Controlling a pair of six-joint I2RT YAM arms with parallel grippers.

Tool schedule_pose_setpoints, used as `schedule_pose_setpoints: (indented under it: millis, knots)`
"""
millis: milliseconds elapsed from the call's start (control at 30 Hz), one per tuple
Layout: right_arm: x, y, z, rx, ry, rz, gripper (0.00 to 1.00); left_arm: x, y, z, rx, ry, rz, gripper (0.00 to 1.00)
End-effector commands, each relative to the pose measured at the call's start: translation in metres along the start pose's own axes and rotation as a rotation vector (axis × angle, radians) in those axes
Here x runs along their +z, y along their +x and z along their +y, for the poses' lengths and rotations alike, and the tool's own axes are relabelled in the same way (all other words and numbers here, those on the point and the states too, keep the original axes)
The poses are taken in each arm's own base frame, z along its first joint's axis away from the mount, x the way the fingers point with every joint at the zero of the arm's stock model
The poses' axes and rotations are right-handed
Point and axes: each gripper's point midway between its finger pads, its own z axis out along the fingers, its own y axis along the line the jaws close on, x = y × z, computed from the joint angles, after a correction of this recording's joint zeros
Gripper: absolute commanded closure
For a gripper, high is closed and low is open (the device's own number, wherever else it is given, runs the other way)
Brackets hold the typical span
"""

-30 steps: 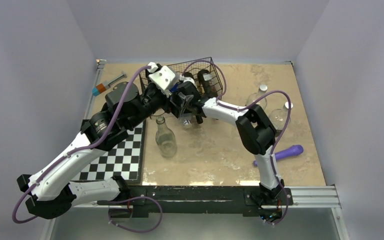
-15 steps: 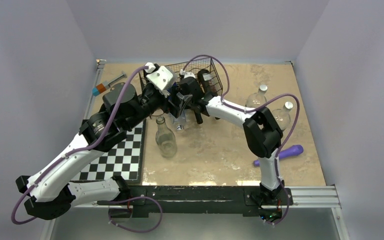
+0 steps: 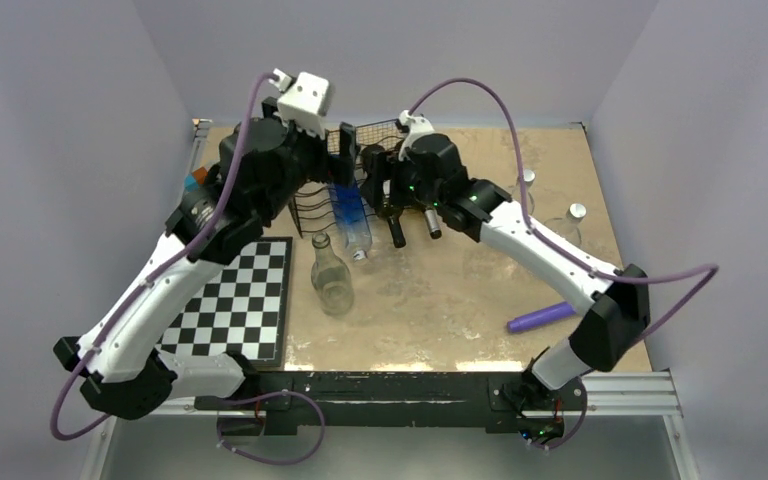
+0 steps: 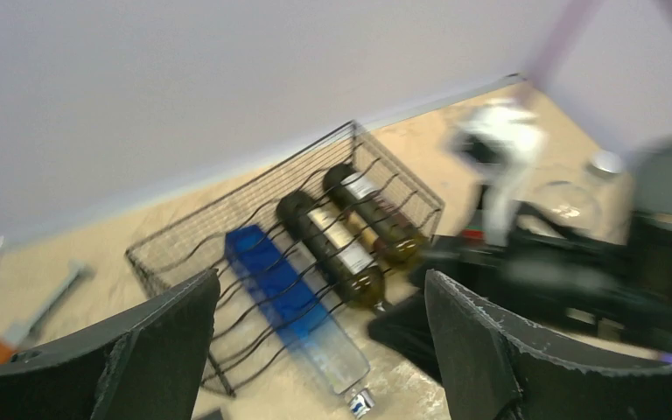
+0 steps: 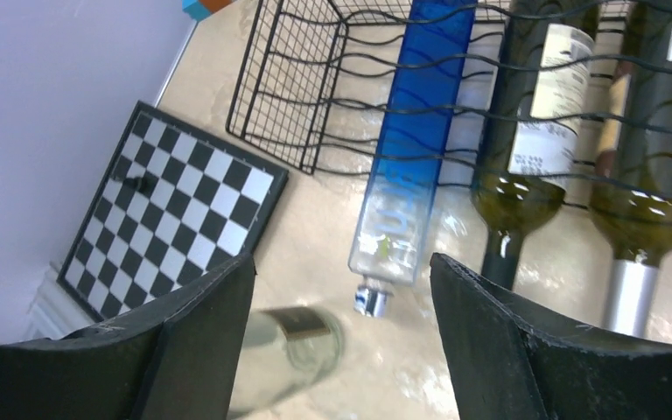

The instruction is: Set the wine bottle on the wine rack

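Now we see the blue square glass wine bottle [image 5: 416, 140] lying in the black wire-mesh wine rack [image 5: 289, 87] at the counter's [image 3: 440, 300] twelve o'clock, with two dark green glass bottles [image 5: 534, 131] at its three o'clock. The jaws of our left arm [image 3: 160, 290] and right arm [image 3: 540, 250] stand apart.

Black wine rack [image 5: 289, 87]; blue bottle [image 5: 416, 149]; black-white checked board [image 5: 175, 219]; purple tool [image 3: 540, 317].

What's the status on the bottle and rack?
Both open, empty: left tool, right tool. In rack: blue bottle, beside two dark bottles. Out front, apart: clear bottle, upright.
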Motion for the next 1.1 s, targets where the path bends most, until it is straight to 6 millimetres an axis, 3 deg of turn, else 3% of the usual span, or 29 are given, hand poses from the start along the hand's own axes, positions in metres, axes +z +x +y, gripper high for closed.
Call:
schedule_pose_setpoints:
  millis: [0,167,333,600,700,867,1067]
  knots:
    - [-0.040,0.015,-0.015,-0.059,-0.018,0.088,0.24,0.008,0.036,0.056,-0.232,-0.214,0.150,0.10]
    - [-0.076,0.029,-0.013,-0.109,-0.078,0.177,0.28,0.024,0.068,0.094,-0.420,-0.321,0.192,0.12]
    - [-0.096,0.028,-0.010,-0.116,-0.090,0.172,0.29,0.030,0.136,0.133,-0.514,-0.527,0.310,0.15]
    - [-0.114,0.013,-0.008,-0.121,-0.057,0.191,0.34,0.060,0.223,0.164,-0.556,-0.585,0.431,0.23]
    - [-0.121,0.010,-0.011,-0.134,-0.026,0.206,0.35,0.074,0.248,0.167,-0.564,-0.558,0.475,0.21]
    - [-0.125,0.009,-0.014,-0.127,-0.001,0.215,0.35,0.103,0.273,0.148,-0.592,-0.431,0.542,0.23]
    - [-0.123,0.013,-0.019,-0.123,0.023,0.230,0.36,0.113,0.272,0.133,-0.632,-0.336,0.501,0.43]
